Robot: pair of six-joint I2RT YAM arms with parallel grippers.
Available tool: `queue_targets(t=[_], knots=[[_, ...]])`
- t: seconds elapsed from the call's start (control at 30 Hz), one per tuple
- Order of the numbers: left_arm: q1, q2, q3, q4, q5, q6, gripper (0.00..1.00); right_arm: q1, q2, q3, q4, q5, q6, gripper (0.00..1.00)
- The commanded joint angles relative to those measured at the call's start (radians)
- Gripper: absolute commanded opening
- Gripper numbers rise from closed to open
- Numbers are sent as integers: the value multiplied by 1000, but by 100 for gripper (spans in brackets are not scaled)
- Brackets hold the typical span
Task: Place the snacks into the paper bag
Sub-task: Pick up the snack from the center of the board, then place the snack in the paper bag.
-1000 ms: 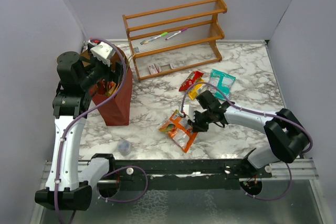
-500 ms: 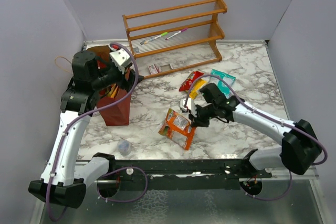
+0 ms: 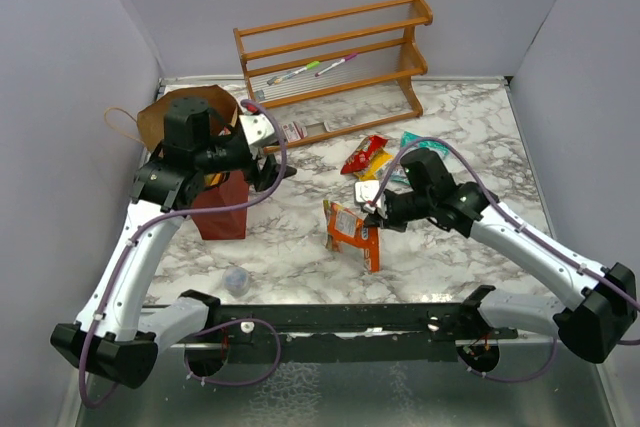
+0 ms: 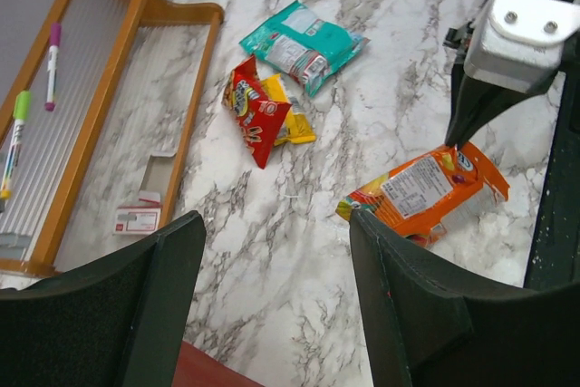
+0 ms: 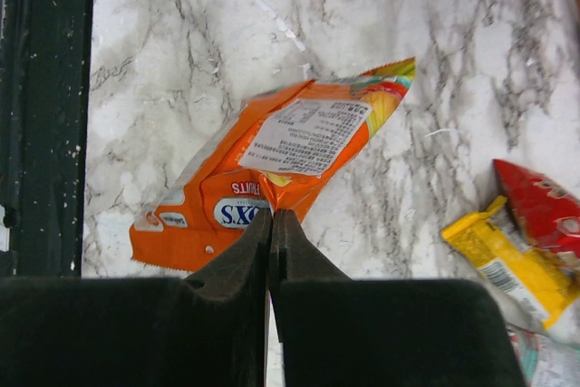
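Observation:
My right gripper (image 3: 366,209) is shut on the orange snack packet (image 3: 352,232), pinching a fold in its middle (image 5: 272,215). The packet (image 5: 272,165) hangs tilted just above the marble. A red packet (image 3: 362,154), a yellow one (image 3: 376,163) and a teal one (image 3: 418,143) lie behind it on the table. The dark-red paper bag (image 3: 218,205) stands at the left with its brown mouth open. My left gripper (image 3: 278,169) hovers open and empty just right of the bag. Between its fingers (image 4: 276,251) I see bare marble, with the orange packet (image 4: 426,197) beyond.
A wooden slatted rack (image 3: 335,62) stands at the back with a green pen (image 3: 295,73) and a pink pen (image 3: 337,63) on its shelf. A small white card box (image 3: 293,130) lies under it. A clear plastic cup (image 3: 236,279) sits near the front, below the bag.
My right gripper closed on the orange packet and raised it off the marble. My left arm swung right from over the bag's mouth to the space beside it.

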Motion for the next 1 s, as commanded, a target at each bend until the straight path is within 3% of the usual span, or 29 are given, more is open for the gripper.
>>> queue_targets(t=[0.0, 0.43, 0.97], knots=[[-31, 35, -5, -7, 122, 56, 66, -6, -29, 87, -36, 16, -71, 1], [-162, 223, -29, 36, 263, 168, 66, -6, -113, 170, -67, 55, -115, 1], [-335, 561, 142, 67, 428, 232, 69, -6, -133, 200, -95, 30, -90, 1]])
